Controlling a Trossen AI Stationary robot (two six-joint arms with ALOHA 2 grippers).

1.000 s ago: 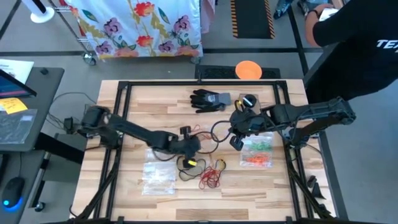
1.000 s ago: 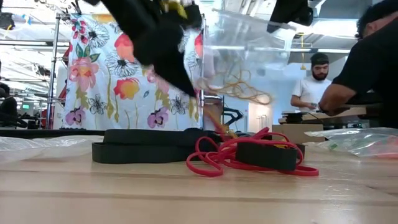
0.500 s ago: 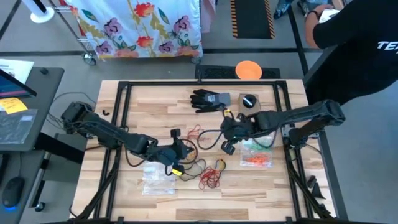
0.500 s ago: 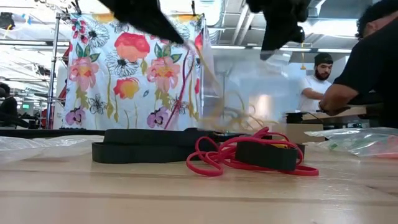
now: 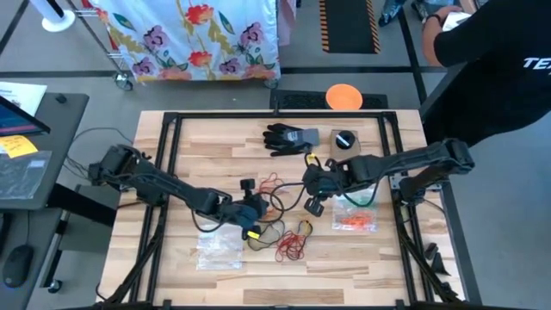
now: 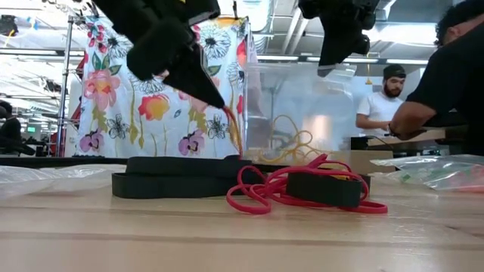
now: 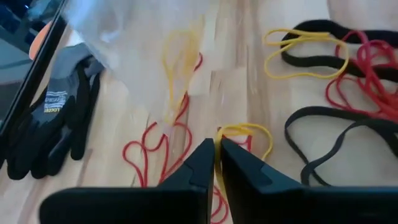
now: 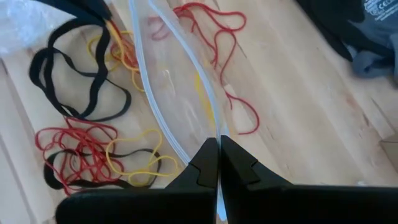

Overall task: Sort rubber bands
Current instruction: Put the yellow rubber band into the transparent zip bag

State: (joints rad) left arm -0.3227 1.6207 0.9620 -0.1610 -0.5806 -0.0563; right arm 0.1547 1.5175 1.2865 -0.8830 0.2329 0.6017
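Right gripper (image 8: 219,163) pinches clear bag (image 6: 299,113) edge beside black glove (image 5: 291,138), left gripper (image 7: 217,163) nipping a yellow band; sorting part done, rubber bands (image 5: 293,241) loose below glove.

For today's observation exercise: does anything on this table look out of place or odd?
Yes. A black glove lies at the table's far edge, unrelated to the rubber bands strewn loose mid-table. The right gripper holds a clear plastic bag up by its edge.
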